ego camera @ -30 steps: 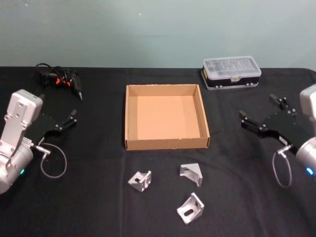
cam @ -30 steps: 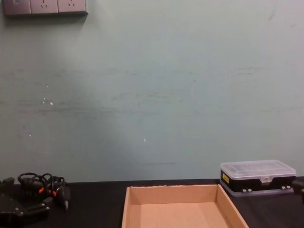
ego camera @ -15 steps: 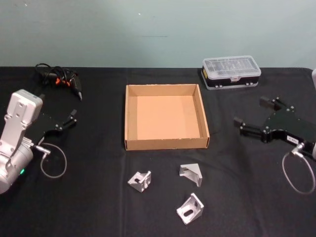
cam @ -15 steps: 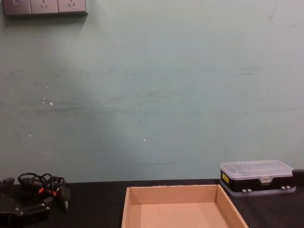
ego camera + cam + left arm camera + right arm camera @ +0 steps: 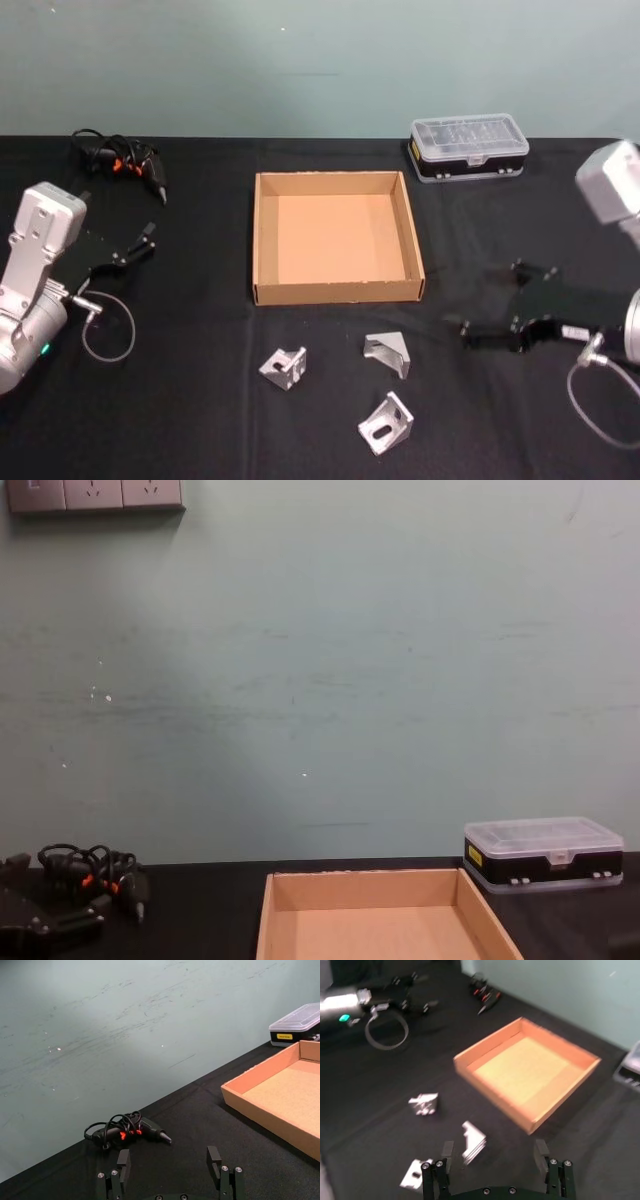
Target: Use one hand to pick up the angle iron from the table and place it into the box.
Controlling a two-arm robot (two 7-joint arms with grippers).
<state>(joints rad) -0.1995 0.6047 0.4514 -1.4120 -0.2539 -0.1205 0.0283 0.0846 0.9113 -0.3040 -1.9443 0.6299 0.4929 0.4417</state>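
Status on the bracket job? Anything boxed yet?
Nothing done: the box is empty, and all three brackets lie on the table. In hand: the right gripper is open beside them, holding nothing. Left gripper parked at left. Still to do: grasp, lift, place.

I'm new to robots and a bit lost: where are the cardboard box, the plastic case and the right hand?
box (image 5: 338, 291), head view, front wall.
plastic case (image 5: 468, 135), head view, clear lid.
right hand (image 5: 494, 1152), right wrist view, between its fingertips.
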